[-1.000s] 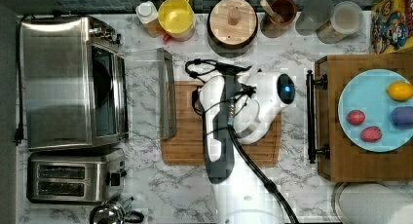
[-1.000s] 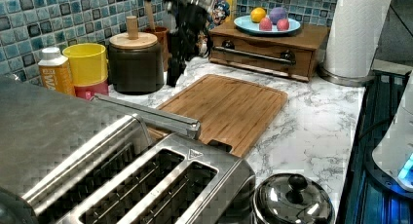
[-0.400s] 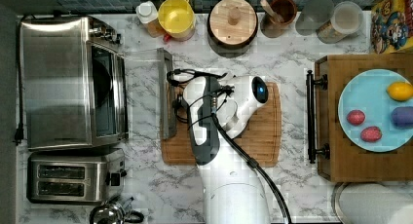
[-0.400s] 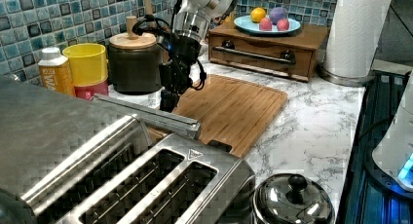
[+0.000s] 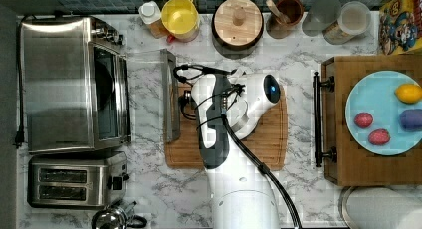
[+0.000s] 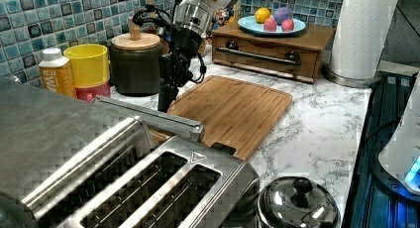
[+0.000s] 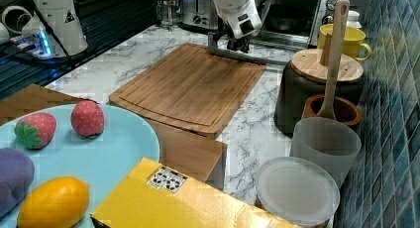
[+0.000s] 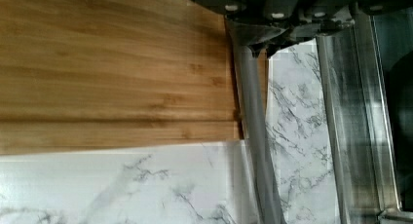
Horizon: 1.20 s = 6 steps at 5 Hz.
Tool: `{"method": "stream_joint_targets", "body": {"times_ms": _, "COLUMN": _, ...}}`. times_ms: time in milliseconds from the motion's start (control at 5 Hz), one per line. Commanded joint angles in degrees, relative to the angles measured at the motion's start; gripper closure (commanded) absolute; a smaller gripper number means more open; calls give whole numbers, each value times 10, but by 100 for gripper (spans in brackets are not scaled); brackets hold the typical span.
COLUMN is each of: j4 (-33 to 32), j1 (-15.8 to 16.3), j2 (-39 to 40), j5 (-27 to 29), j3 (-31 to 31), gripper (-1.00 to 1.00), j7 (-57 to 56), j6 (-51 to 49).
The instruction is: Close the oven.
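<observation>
The oven (image 5: 59, 84) stands at the top view's left with its glass door folded down flat over the marble. Its metal bar handle (image 5: 170, 97) lies along the cutting board's left edge. My gripper (image 5: 185, 97) hangs point-down right beside that handle, on the board side. From the left view the gripper (image 6: 166, 95) stands just behind the handle (image 6: 153, 118). The right view places the gripper (image 7: 237, 42) directly over the handle (image 7: 247, 53). Under the wrist camera the handle (image 8: 255, 136) runs between the board and the door's steel frame (image 8: 350, 112).
A wooden cutting board (image 5: 268, 129) lies under the arm. A two-slot toaster (image 5: 74, 181) sits beside the oven, with a kettle lid (image 5: 112, 219) near it. A yellow mug (image 5: 180, 12) and a dark canister (image 5: 238, 22) line the back wall. A wooden box (image 5: 348, 154) carries a plate of fruit.
The arm has swung toward the top view's left, from over the cutting board to the open door's handle, and the gripper has come down lower beside it.
</observation>
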Motion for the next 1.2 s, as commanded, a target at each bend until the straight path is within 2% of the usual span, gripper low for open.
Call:
{"method": "stream_joint_targets", "body": {"times_ms": 200, "j4": 101, "j1": 45, "j2": 30, "j5": -18, "j3": 33, "gripper": 100, "j7": 40, "j6": -25}}
{"method": "stream_joint_targets", "body": {"times_ms": 600, "j4": 123, "j1": 41, "j2": 35, "j5": -28, "j3": 31, "gripper": 100, "j7": 78, "j6": -45}}
{"method": "stream_joint_targets", "body": {"times_ms": 1000, "j4": 125, "j1": 36, "j2": -16, "j5": -6, "j3": 48, "gripper": 100, "j7": 77, "j6": -101}}
{"method": "stream_joint_targets", "body": {"times_ms": 1200, "j4": 133, "j1": 52, "j2": -38, "j5": -6, "j3": 64, "gripper": 100, "j7": 65, "j6": -123}}
